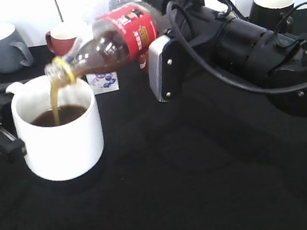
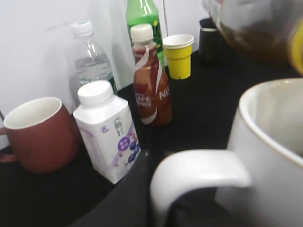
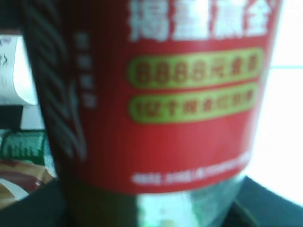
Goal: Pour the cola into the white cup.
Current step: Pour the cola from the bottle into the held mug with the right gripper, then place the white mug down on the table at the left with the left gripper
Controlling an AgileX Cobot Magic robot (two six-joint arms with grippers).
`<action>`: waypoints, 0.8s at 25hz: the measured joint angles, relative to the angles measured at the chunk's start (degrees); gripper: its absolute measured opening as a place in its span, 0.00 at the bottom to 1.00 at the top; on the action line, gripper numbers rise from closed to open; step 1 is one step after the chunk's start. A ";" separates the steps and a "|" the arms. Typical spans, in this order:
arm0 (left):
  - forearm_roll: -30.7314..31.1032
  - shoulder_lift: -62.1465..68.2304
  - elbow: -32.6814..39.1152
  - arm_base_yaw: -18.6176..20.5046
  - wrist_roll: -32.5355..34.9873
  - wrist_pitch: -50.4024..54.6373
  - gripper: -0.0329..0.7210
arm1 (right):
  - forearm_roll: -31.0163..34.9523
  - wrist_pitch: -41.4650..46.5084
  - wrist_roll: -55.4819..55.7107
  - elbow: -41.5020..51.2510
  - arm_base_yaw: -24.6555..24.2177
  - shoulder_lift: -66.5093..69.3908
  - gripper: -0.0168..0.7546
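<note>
Pouring cola point(image 1: 113, 40) into white cup point(image 1: 65, 142) — right end effector point(image 1: 158, 50) half-hidden.

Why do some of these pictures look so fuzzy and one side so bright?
In the right wrist view the cola bottle fills the frame, too close to focus, so its lettering smears, and the right edge is washed out white. In the left wrist view the white cup is soft up close, while the Nestle bottle behind looks sharper. The exterior view is clearest, though the black table swallows shadows.

A staged test bench, likely a lab: a black cloth-covered surface point(image 1: 210, 187) against a bare white wall point(image 2: 38, 47), drinks and mugs lined along the frame's top edge.
</note>
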 joint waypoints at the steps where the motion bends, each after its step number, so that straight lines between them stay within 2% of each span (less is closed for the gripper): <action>1: 0.00 0.00 0.00 0.00 0.00 -0.62 0.10 | -0.05 0.61 1.83 0.00 0.00 0.00 0.52; 8: 0.02 0.04 0.00 0.00 0.01 -2.42 0.10 | -0.30 5.32 14.74 0.00 0.10 0.00 0.52; 10: -0.60 0.04 0.00 0.00 0.01 -2.49 0.10 | -0.48 5.28 26.23 0.00 0.18 0.00 0.52; 12: -0.90 0.04 0.00 0.00 0.01 -2.54 0.10 | -0.60 5.28 43.09 0.00 0.18 0.00 0.52; 13: -1.39 0.04 0.00 0.00 0.01 -2.54 0.10 | -0.60 5.28 47.27 0.00 0.18 0.00 0.52; 14: -3.11 0.04 0.00 0.00 0.07 -2.42 0.10 | -0.60 5.28 60.92 0.00 0.18 0.00 0.52; 15: -5.96 0.04 0.00 0.00 0.07 -1.61 0.10 | -0.60 5.28 68.73 0.00 0.18 0.00 0.52; 17: -11.92 0.96 0.00 1.53 2.09 -1.32 0.10 | -0.60 5.28 75.25 0.00 0.18 0.00 0.52; 20: -21.88 5.96 0.00 4.99 9.84 -2.87 0.10 | -0.67 4.73 81.22 0.72 0.18 -1.04 0.52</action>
